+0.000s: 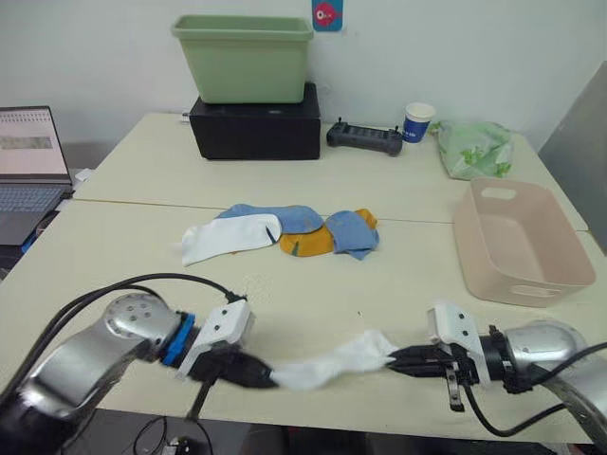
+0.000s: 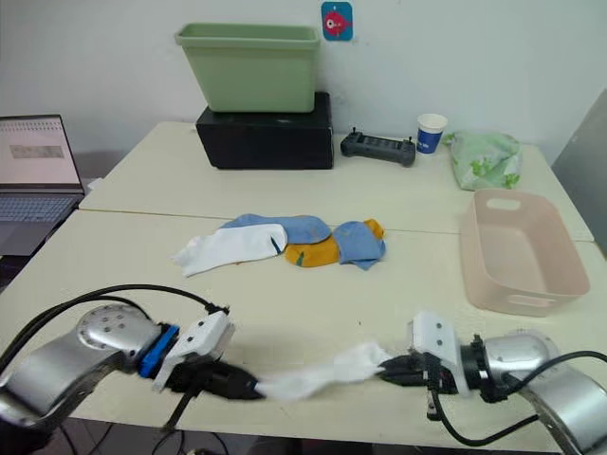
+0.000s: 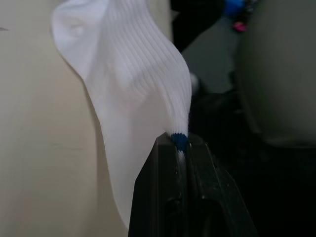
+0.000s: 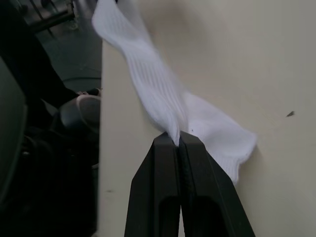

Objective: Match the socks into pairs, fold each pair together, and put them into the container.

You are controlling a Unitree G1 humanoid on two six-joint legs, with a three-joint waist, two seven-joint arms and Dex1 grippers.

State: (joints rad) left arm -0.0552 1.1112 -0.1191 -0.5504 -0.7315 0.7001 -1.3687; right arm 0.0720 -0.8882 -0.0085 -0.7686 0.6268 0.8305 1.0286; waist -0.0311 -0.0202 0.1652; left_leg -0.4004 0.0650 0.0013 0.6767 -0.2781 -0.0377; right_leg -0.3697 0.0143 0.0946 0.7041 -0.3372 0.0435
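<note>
One white sock (image 1: 327, 365) hangs stretched at the table's (image 1: 133, 246) near edge, the left gripper (image 1: 258, 374) clamped on one end and the right gripper (image 1: 396, 360) pinched shut on the other. Beyond it lies a heap (image 1: 285, 230) of another white sock, two blue and orange ones, with the empty pink container (image 1: 517, 242) to its right. Farther back stand one green tub (image 1: 245, 57) on a black box (image 1: 256, 125), a controller (image 1: 365, 138), a paper cup (image 1: 418, 121) with unreadable print and a green bundle (image 1: 474, 149).

Left gripper (image 1: 264, 376) and right gripper (image 1: 394, 360) (both clamped) face each other.
</note>
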